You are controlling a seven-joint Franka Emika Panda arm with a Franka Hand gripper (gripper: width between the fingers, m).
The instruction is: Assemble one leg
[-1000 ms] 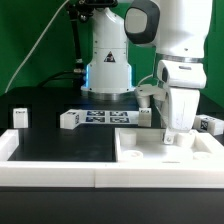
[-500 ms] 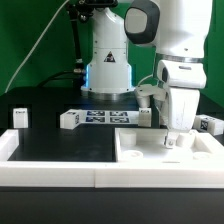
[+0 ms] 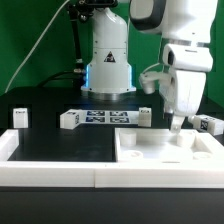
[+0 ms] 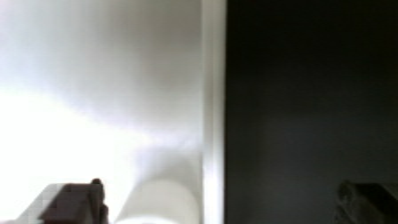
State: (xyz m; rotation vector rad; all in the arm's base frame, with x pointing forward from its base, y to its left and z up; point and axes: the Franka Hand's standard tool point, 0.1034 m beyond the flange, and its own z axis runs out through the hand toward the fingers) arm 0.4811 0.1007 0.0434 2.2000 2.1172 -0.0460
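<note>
Exterior view: the white arm reaches down at the exterior view's right, its gripper [image 3: 178, 124] hanging just above the large flat white square part [image 3: 160, 150] that lies at the front right of the black worktop [image 3: 60, 140]. Its jaws stand wide apart and hold nothing. A white leg [image 3: 177, 135] stands upright on that square part directly beneath the jaws, clear of them as far as can be told at this size. Behind, near the middle of the worktop, the marker board [image 3: 103, 117] lies flat in front of the robot's base, with a small white tagged post [image 3: 69, 120] just at its left end and another [image 3: 143, 117] at its right end. A further tagged piece [image 3: 19, 117] sits well apart at the far left, and one more [image 3: 211, 125] at the far right edge. Wrist view shows a blurred rounded white leg [image 4: 164, 200] between the two dark fingertips [image 4: 73, 202], untouched by either, with bright white surface on one side and black worktop on the other
</note>
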